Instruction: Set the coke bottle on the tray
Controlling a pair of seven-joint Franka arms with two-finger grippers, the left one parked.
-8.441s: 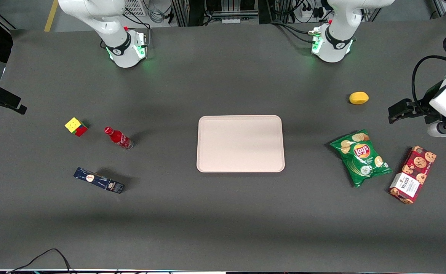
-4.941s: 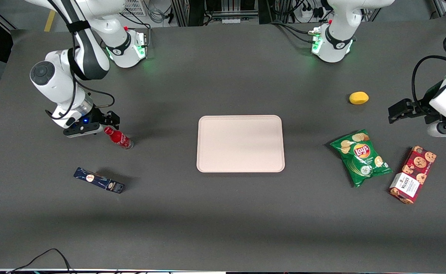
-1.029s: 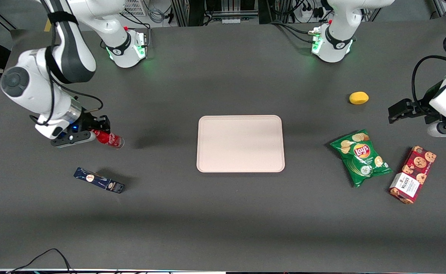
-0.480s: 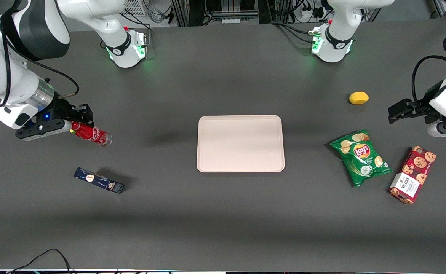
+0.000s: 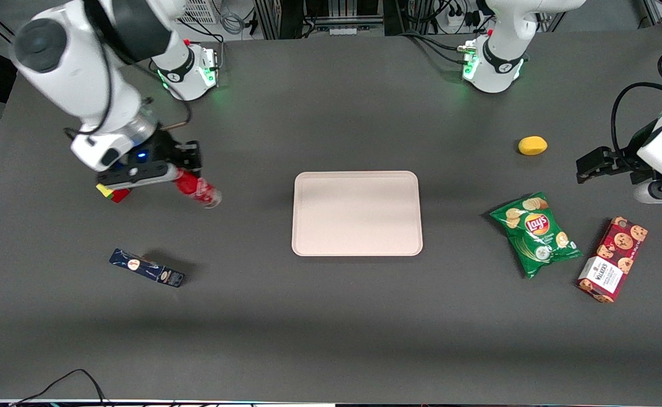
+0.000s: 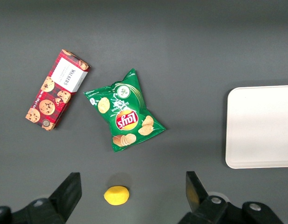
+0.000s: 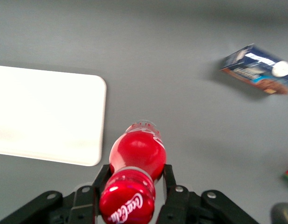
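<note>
The red coke bottle (image 5: 198, 190) hangs in my right gripper (image 5: 179, 173), lifted off the table and tilted, its clear base pointing down toward the tray. The gripper is shut on the bottle's neck just under the red cap. In the right wrist view the bottle (image 7: 134, 161) sits between the two black fingers (image 7: 171, 184), cap toward the camera. The pale pinkish-beige tray (image 5: 357, 213) lies flat in the middle of the table, bare, off to the side of the bottle toward the parked arm's end; it also shows in the right wrist view (image 7: 46, 114) and the left wrist view (image 6: 260, 126).
A dark blue oblong box (image 5: 147, 268) lies nearer the front camera than the bottle. A coloured cube (image 5: 112, 193) sits partly under the gripper. Toward the parked arm's end lie a yellow lemon (image 5: 532, 145), a green chip bag (image 5: 535, 233) and a red cookie box (image 5: 612, 259).
The gripper closed on the bottle's neck and lifted it off the table. In the last half second it swung with the bottle toward the tray.
</note>
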